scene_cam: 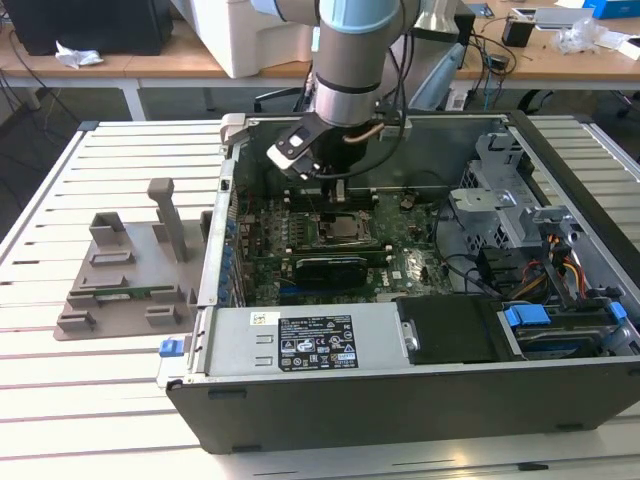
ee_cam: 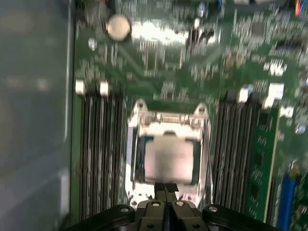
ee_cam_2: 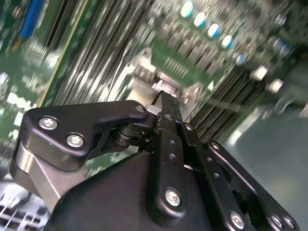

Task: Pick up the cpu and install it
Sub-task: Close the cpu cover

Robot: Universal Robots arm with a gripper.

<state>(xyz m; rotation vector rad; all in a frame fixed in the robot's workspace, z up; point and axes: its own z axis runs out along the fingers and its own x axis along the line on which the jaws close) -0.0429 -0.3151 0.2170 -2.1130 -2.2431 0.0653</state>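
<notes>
Looking through the first wrist view, I see the cpu [ee_cam: 168, 158] lying flat in the socket [ee_cam: 166, 118] on the motherboard [ee_cam: 159, 82], silver top up, its edges square with the metal frame around it. Banks of memory slots [ee_cam: 98, 154] run along both sides of the socket. My gripper [ee_cam: 165, 188] is clenched, its two fingers pressed together with nothing between them, and the tips sit over the socket's edge just beside the cpu. I cannot tell whether they touch it.

In the second wrist view the gripper [ee_cam_2: 166, 103] shows the same closed fingers pointing down at the socket frame.

From the exterior view, the arm reaches down into the open case [scene_cam: 400, 400], with the gripper [scene_cam: 338, 190] just above the cpu [scene_cam: 345, 230]. The case lies on the slatted tabletop [scene_cam: 100, 400]. On the exterior view's left, a grey fixture [scene_cam: 120, 280] stands well apart from the gripper.
</notes>
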